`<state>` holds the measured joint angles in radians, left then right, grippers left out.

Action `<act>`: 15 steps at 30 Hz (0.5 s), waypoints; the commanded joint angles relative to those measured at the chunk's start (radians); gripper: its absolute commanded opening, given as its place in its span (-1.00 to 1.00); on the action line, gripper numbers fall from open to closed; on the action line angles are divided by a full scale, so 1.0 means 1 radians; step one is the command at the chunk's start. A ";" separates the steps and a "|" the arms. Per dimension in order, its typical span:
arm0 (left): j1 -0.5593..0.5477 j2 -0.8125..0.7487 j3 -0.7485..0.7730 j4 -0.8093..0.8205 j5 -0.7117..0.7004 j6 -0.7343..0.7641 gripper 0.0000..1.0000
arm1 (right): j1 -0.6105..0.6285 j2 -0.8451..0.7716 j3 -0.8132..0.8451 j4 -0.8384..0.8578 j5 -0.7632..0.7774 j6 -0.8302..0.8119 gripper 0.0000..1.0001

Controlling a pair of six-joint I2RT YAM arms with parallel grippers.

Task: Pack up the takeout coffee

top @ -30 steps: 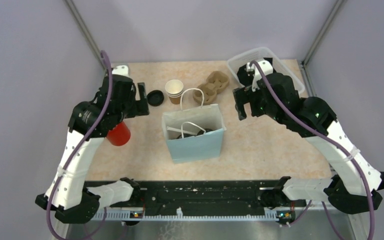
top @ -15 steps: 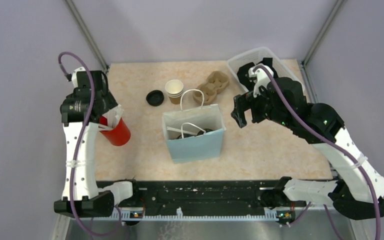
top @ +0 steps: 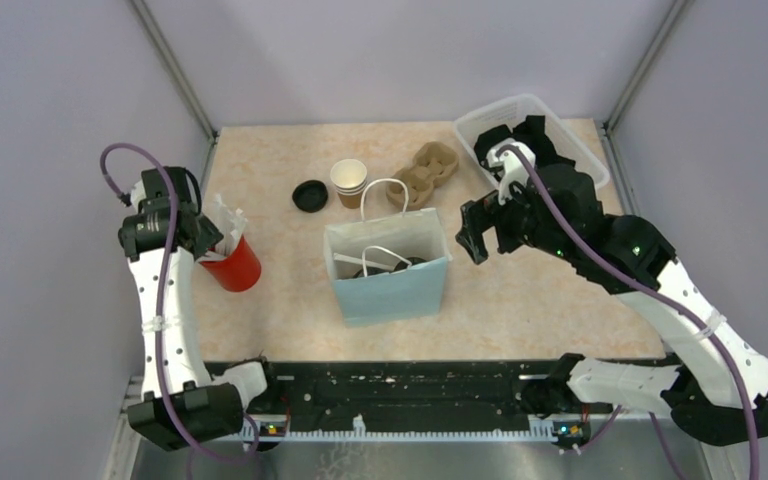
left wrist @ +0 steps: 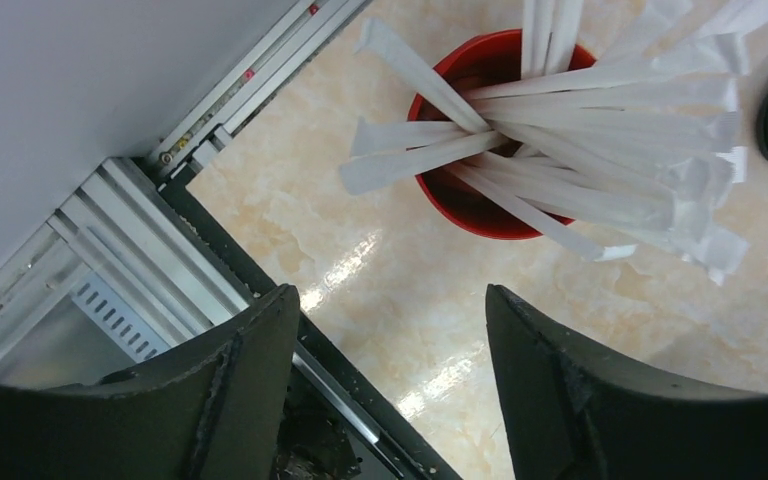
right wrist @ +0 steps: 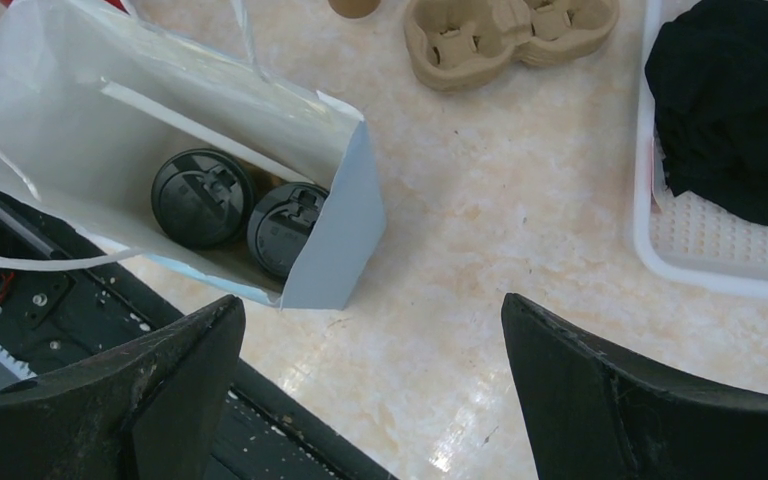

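Observation:
Two black-lidded cups [right wrist: 203, 198] [right wrist: 286, 228] stand side by side inside the open light-blue paper bag [top: 390, 285]; only their lids show, and the bag [right wrist: 345, 235] hides their sides. In the top view they are a dark patch in the bag [top: 400, 264]. My right gripper [top: 472, 232] is open and empty, just right of the bag and above the table [right wrist: 370, 300]. My left gripper [top: 188, 235] is open and empty at the table's left edge, beside the red cup of white sticks [left wrist: 480, 190].
A stack of open kraft cups [top: 348, 182] and a loose black lid [top: 310, 195] sit behind the bag, with the cardboard carrier [top: 426, 171] to their right. A clear tray [top: 575, 140] holding black cloth [right wrist: 735, 110] is at the back right. The red cup [top: 235, 270] stands front left.
My left arm has swung left and towards the front, from near the loose lid to the table's left edge by the red cup. My right gripper has edged slightly towards the bag.

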<state>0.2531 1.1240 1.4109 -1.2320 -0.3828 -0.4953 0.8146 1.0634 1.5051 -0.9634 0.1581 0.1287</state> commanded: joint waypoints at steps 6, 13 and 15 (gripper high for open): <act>0.065 -0.017 -0.132 0.117 0.033 0.022 0.25 | -0.009 -0.041 -0.058 0.062 -0.027 -0.045 0.97; 0.128 0.017 -0.159 0.224 0.057 0.080 -0.04 | -0.009 -0.030 -0.051 0.064 -0.030 -0.045 0.97; 0.144 0.031 -0.158 0.248 0.079 0.095 -0.21 | -0.009 -0.028 -0.055 0.065 -0.028 -0.046 0.97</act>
<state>0.3645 1.1320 1.2526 -1.0969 -0.3367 -0.4446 0.8146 1.0435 1.4445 -0.9421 0.1364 0.0963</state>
